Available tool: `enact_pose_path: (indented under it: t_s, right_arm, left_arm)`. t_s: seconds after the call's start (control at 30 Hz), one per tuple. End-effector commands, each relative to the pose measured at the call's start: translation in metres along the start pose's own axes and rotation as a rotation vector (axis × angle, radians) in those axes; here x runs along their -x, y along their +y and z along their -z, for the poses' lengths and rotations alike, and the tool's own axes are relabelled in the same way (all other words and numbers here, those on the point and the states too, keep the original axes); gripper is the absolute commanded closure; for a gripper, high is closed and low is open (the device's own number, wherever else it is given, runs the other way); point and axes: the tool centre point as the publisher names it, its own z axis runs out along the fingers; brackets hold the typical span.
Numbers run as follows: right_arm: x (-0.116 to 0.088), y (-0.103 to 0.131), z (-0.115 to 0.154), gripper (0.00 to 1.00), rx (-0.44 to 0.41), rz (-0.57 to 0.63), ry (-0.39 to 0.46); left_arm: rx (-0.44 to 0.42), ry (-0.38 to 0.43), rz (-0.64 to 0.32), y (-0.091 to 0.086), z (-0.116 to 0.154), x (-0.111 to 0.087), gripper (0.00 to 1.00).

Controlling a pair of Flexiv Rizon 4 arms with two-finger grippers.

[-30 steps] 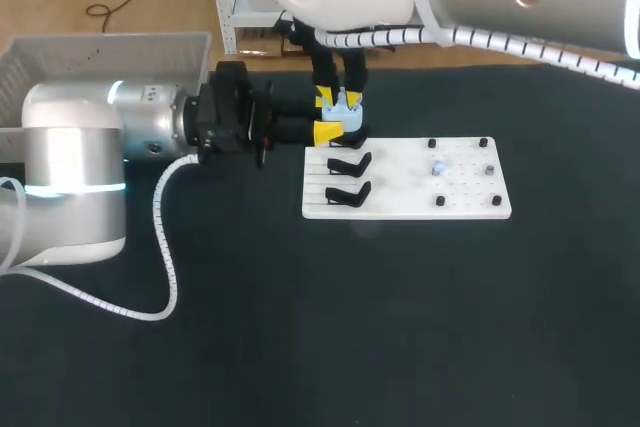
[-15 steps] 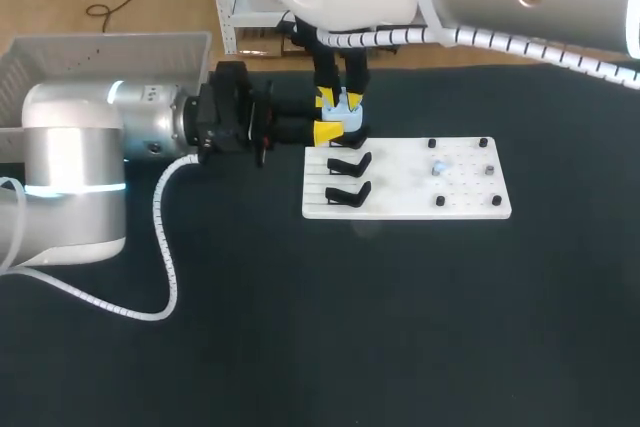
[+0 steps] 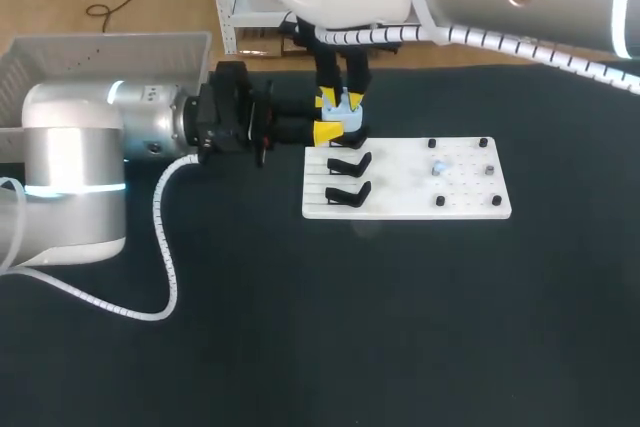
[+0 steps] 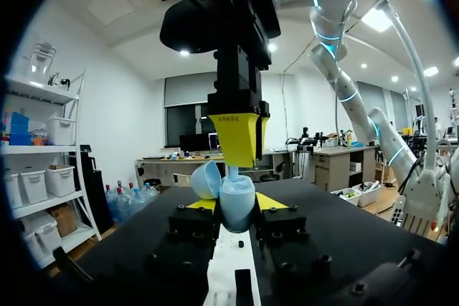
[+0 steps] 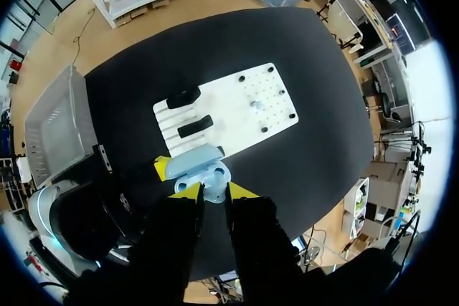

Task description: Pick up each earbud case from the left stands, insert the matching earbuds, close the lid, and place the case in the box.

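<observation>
A light blue earbud case [image 3: 345,113] with its lid open is held just past the far left corner of the white board [image 3: 470,202]. My left gripper [image 3: 337,125] comes in level from the left and is shut on the case body [image 4: 235,202]; the lid [image 4: 205,179] tilts off to one side. My right gripper [image 3: 340,98] hangs straight down over the case, shut on a small pale earbud [image 4: 233,172] at the case's mouth. From the right wrist, the case [image 5: 195,159] lies right under my right gripper [image 5: 214,190]. Another earbud [image 3: 438,167] lies on the board.
Three empty black stands [image 3: 348,163] [image 3: 346,191] sit on the board's left part, and black pegs [image 3: 431,144] mark its right part. A pale mesh basket [image 3: 100,47] stands at the back left beside my left arm. Black table cloth lies all around.
</observation>
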Motion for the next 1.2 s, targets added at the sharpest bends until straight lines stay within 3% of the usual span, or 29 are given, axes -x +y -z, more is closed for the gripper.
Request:
enact_pose_path:
  t_s: [0.03, 0.4, 0.47, 0.5, 0.53, 0.73, 0.8, 0.83, 0.97, 1.17, 1.2]
  right_arm:
    - [0.001, -0.001, -0.002, 1.0, -0.003, -0.005, -0.002]
    - [0.003, 0.0, -0.008, 1.0, -0.014, -0.017, 0.005]
    - [0.003, 0.0, -0.007, 0.25, -0.01, -0.019, 0.005]
    - [0.002, 0.0, -0.006, 0.07, -0.008, -0.019, 0.004]
    - [0.0, -0.001, -0.003, 0.0, 0.001, -0.018, -0.005]
    - [-0.024, -0.022, 0.02, 0.0, 0.068, 0.023, -0.064]
    - [-0.028, -0.033, 0.025, 0.07, 0.1, 0.073, -0.094]
    - [-0.029, -0.038, 0.026, 0.06, 0.12, 0.103, -0.108]
    - [-0.018, -0.059, 0.024, 0.06, 0.197, 0.173, -0.125]
    - [0.006, -0.087, 0.021, 0.23, 0.255, 0.258, -0.159]
    - [0.01, -0.091, 0.02, 0.22, 0.268, 0.269, -0.156]
  left_arm:
    - [-0.002, 0.0, 0.0, 0.001, 0.0, 0.0, 1.0]
    - [-0.002, 0.0, 0.0, 0.001, 0.0, 0.0, 1.0]
    - [-0.002, 0.0, 0.0, 0.001, 0.0, 0.0, 1.0]
    - [-0.002, 0.0, 0.0, 0.001, 0.0, 0.0, 1.0]
    - [-0.002, 0.0, 0.0, 0.001, 0.0, 0.0, 1.0]
    - [-0.002, 0.0, 0.0, 0.001, 0.0, 0.0, 1.0]
    - [-0.002, 0.0, 0.0, 0.001, 0.0, 0.0, 1.0]
    - [-0.002, 0.0, 0.0, 0.001, 0.0, 0.0, 1.0]
    - [-0.002, 0.0, 0.0, 0.001, 0.0, 0.0, 1.0]
    - [-0.002, 0.0, 0.0, 0.001, 0.0, 0.0, 1.0]
    - [-0.002, 0.0, 0.0, 0.001, 0.0, 0.0, 1.0]
